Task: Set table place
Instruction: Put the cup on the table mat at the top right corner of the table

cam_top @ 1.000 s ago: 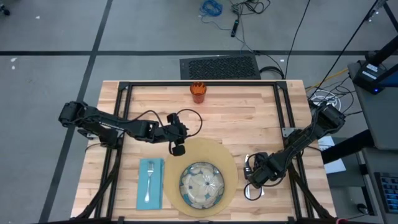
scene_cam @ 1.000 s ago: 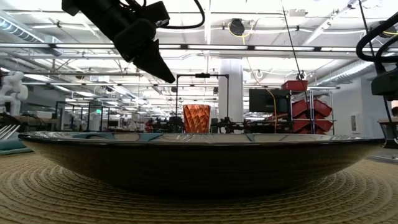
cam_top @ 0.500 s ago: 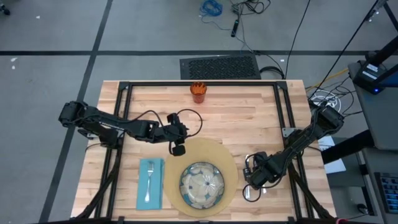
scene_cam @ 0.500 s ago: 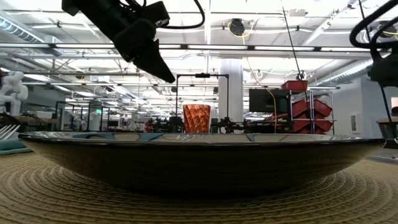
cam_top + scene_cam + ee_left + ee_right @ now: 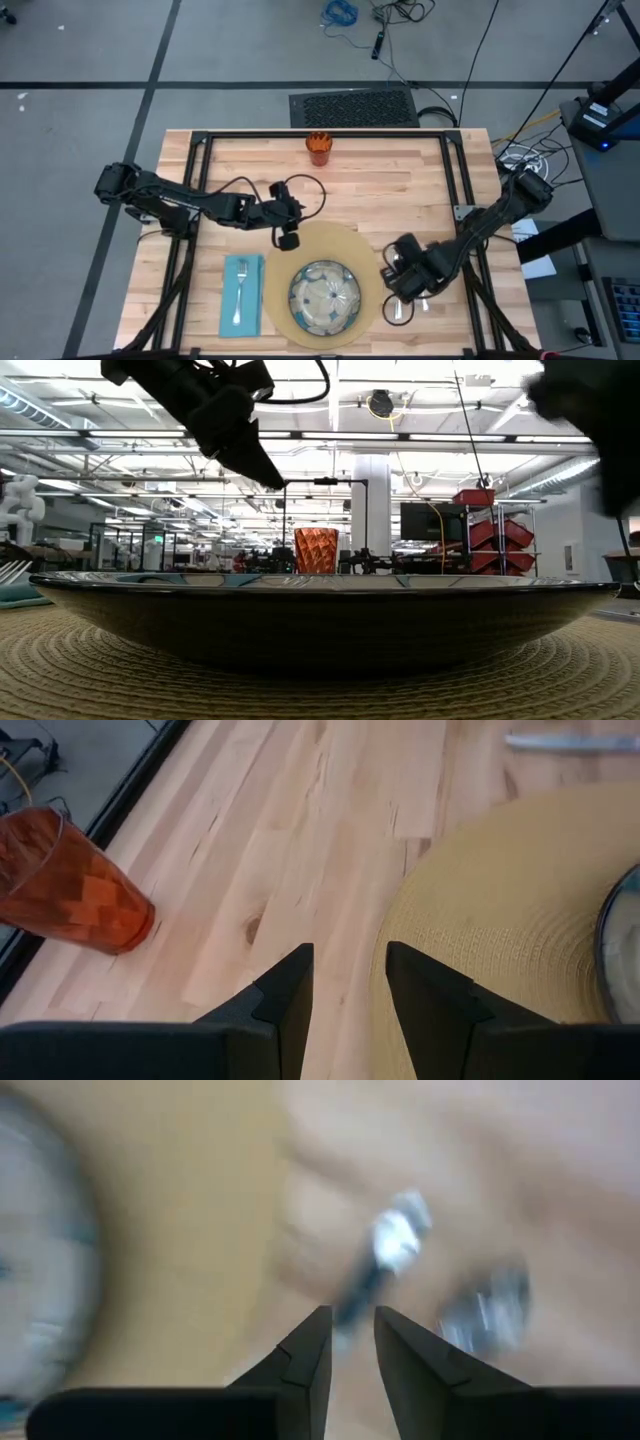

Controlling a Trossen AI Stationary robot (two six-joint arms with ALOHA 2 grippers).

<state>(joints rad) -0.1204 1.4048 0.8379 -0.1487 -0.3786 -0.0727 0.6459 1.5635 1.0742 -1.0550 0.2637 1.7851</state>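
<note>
Two arms are mine, and from above both reach over the table (image 5: 420,190). My left gripper (image 5: 287,240) hangs left of centre, at the upper-left rim of the tan mat (image 5: 350,250). My right gripper (image 5: 400,283) sits low at the mat's right edge, with cutlery (image 5: 398,312) just below it in the frame. The dish (image 5: 325,296) rests on the mat, the teal napkin (image 5: 241,294) lies to its left with the fork (image 5: 239,297) on top, and the orange cup (image 5: 318,148) stands at top centre, well apart.

From table height, the dish (image 5: 320,615) fills the lower frame on the mat (image 5: 100,680); the cup (image 5: 316,550) shows behind it, my left gripper (image 5: 262,468) points down at upper left, and a dark blur at upper right is probably my right arm.

Past my left fingers (image 5: 290,1000), parted by a narrow gap and empty, I see bare wood, the mat's edge (image 5: 500,920) at right and the cup (image 5: 65,885) tilted at left.

Past my right fingers (image 5: 310,1355), also narrowly apart with nothing between them, blurred metal pieces (image 5: 395,1245) lie on the wood beside the mat (image 5: 190,1230).
</note>
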